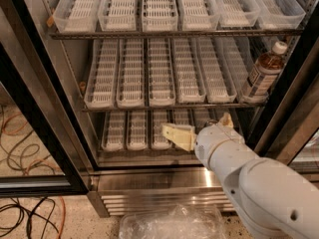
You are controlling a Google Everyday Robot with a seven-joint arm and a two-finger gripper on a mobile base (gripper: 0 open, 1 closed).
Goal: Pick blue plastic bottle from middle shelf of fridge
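The blue plastic bottle [261,73], clear with dark brown liquid, a white cap and a label band, stands upright at the far right of the middle shelf [164,106]. That shelf is a wire rack carrying long clear ribbed lane trays [160,71]. The fridge has black door frames [40,118] and a shiny steel base [164,190]. My gripper [197,124] is open and empty, in front of the bottom shelf, below and left of the bottle. One cream finger [177,135] points left and the other [227,119] points up. My white arm [259,188] fills the lower right.
The top shelf [174,33] holds more lane trays. The bottom rack has shorter trays [134,131] behind my gripper. Black and orange cables [20,213] lie on the floor at left. Crumpled clear plastic [169,225] lies in front of the base grille.
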